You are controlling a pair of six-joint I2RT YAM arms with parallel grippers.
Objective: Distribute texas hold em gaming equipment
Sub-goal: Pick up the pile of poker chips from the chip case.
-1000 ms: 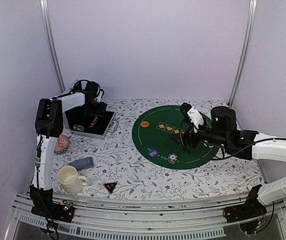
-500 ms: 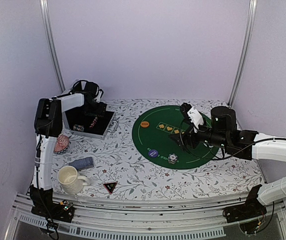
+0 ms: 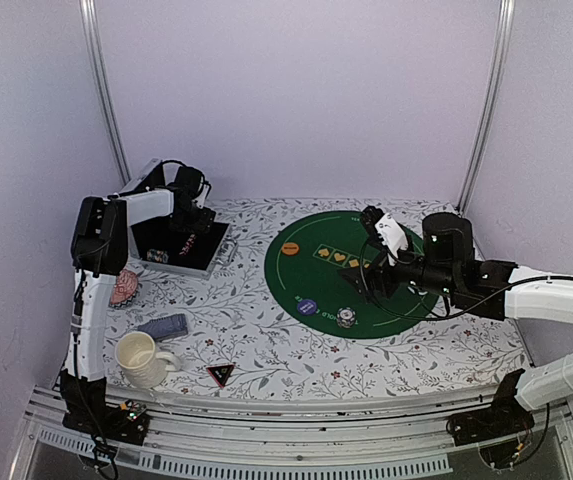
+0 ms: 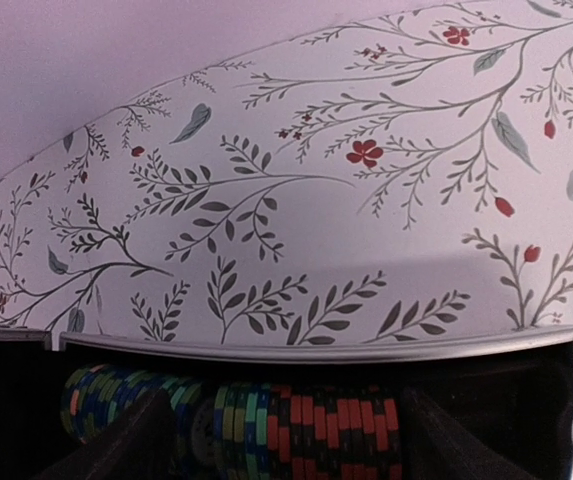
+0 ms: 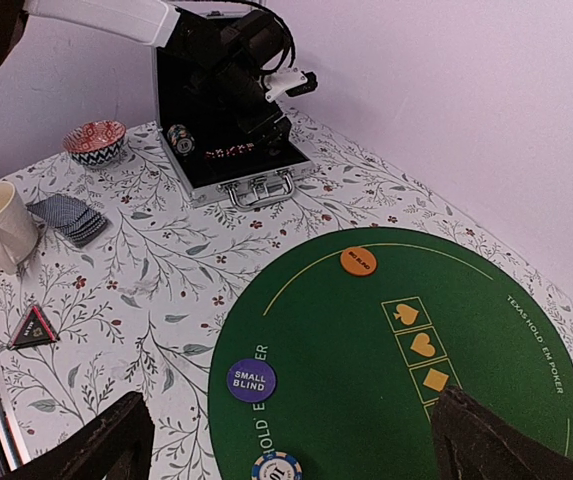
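Chips (image 4: 336, 430) are sitting racked in the case (image 4: 316, 347); I'm holding the left gripper (image 4: 288, 450) spread and empty over them, while the right gripper (image 5: 296, 430) is hanging wide open over the green mat (image 5: 366, 330).

cream mug (image 3: 141, 358), pink patterned dish (image 3: 123, 288)

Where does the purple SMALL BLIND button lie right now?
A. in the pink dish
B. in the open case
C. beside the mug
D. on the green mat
D: the right wrist view shows the button lying flat on the green mat, just inside its near left edge.
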